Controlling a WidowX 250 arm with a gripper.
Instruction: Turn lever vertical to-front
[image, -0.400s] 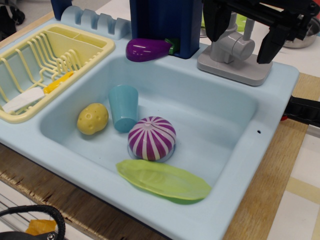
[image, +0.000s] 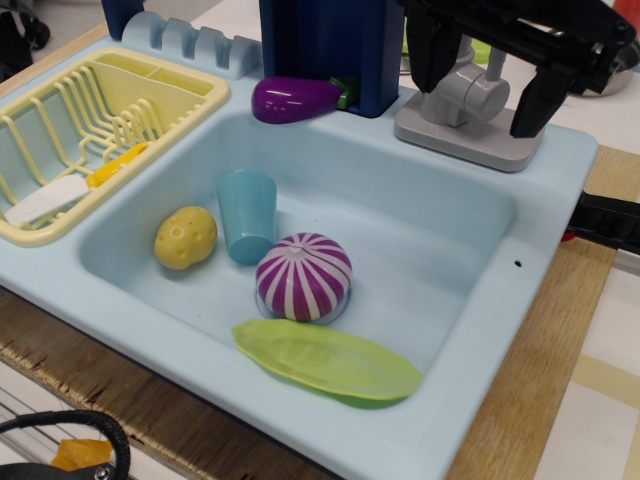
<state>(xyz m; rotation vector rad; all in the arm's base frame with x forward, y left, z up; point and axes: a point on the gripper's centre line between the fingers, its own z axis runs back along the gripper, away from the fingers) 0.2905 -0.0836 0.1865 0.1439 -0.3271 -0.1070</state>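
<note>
The toy faucet stands on its flat grey base (image: 462, 138) at the sink's back right corner. Its short grey cylinder (image: 478, 95) juts from the low part of the spout pipe. The lever (image: 495, 63) is a slim pale rod rising nearly upright from the cylinder, with its top hidden behind the gripper body. My black gripper (image: 477, 103) hangs over the faucet, open, one finger on each side of the cylinder and lever. The left finger (image: 430, 55) is next to the spout pipe (image: 461, 52) and the right finger (image: 535, 98) is right of the cylinder. Neither visibly touches the lever.
The pale blue sink (image: 520, 215) holds a teal cup (image: 247, 213), a yellow potato (image: 185, 237), a purple-striped onion (image: 303, 276) and a green leaf (image: 330, 360). A purple eggplant (image: 295, 98) lies on the back rim by a dark blue block (image: 330, 45). A yellow dish rack (image: 95, 130) stands at the left.
The gripper has shifted slightly left and down around the faucet. The lever looks unchanged.
</note>
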